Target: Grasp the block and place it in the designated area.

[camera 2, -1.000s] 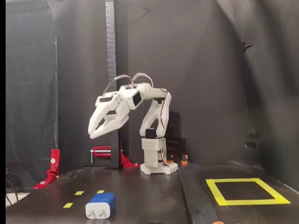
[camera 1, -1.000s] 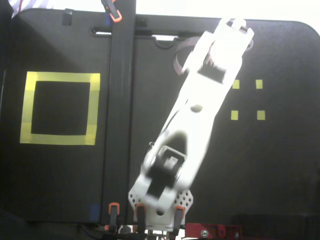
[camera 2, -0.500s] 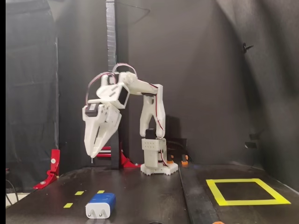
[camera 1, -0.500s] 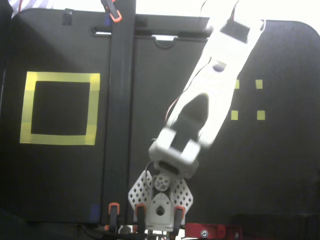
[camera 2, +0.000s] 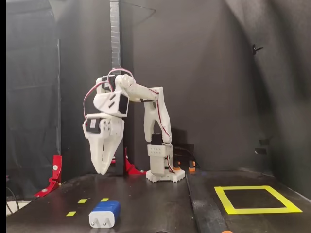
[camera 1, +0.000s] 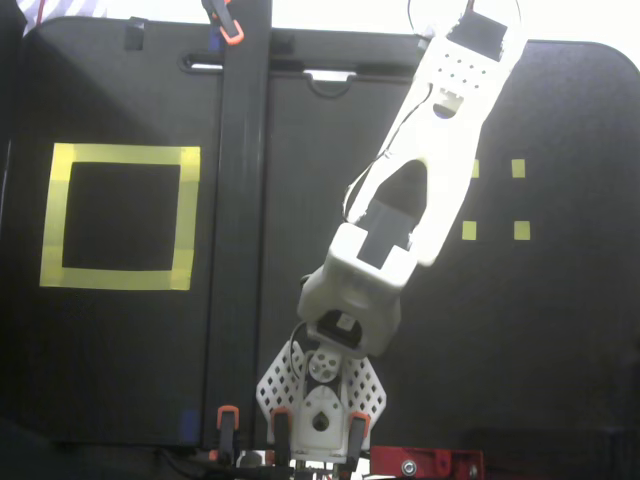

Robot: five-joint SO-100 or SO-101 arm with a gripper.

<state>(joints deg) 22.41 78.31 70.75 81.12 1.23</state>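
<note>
Blue block [camera 2: 104,214] lies ungrasped on the tabletop [camera 2: 146,204]; your tool [camera 2: 103,170] hangs above, fingers nearly together. Approach step: spread them, then descend.

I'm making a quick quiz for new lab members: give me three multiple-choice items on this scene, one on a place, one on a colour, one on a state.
1. Where is the block?
A. inside the yellow square
B. on the table below the tool
C. in the tool

2. What colour is the designated area outline?
A. yellow
B. red
C. white

3. The tool is:
A. gripping the block
B. resting on the table
C. hanging in the air, pointing down

Answers: 1 B, it lies on the table beside small yellow marks; 2 A, the tape is yellow; 3 C, a clear gap separates it from the block.
</note>
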